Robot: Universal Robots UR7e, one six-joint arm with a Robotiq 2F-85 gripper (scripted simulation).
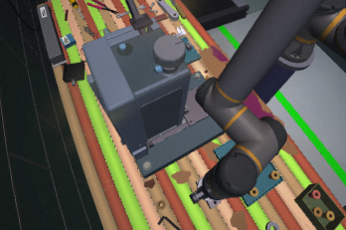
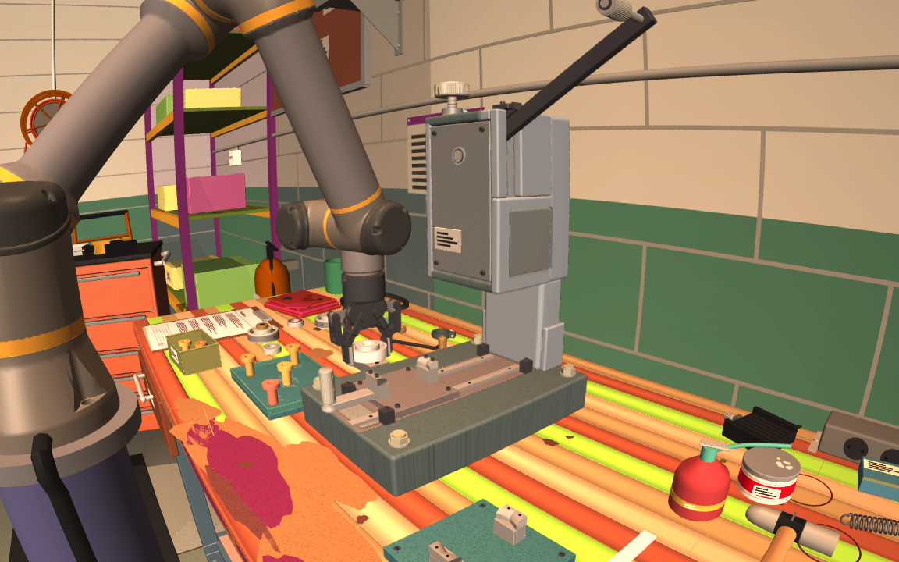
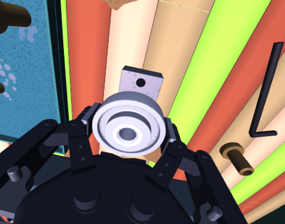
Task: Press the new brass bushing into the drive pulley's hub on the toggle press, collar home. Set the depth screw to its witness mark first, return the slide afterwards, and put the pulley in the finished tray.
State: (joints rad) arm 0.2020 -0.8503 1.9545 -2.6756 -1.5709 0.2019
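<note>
On the striped bench beside the toggle press (image 2: 488, 210), the pale grey drive pulley (image 3: 128, 128) lies flat with its hub bore facing up, resting on a small grey plate (image 3: 141, 82) with a hole. The teal bushing rack (image 2: 275, 384) with brass bushings (image 2: 285, 370) stands just left of it, and a loose brass bushing (image 3: 236, 158) lies to the right. The press's slide and nest (image 2: 397, 381) sit on its base, with the handle (image 2: 572, 63) raised and the depth screw knob (image 2: 451, 89) on top. My gripper (image 3: 129, 133) is closed on the pulley's rim.
An olive box of bushings (image 2: 191, 349) sits at the bench's left end and a red tray (image 2: 299, 303) lies behind it. A black hex key (image 3: 266, 93) lies right of the pulley. Bearings and papers lie near the left end.
</note>
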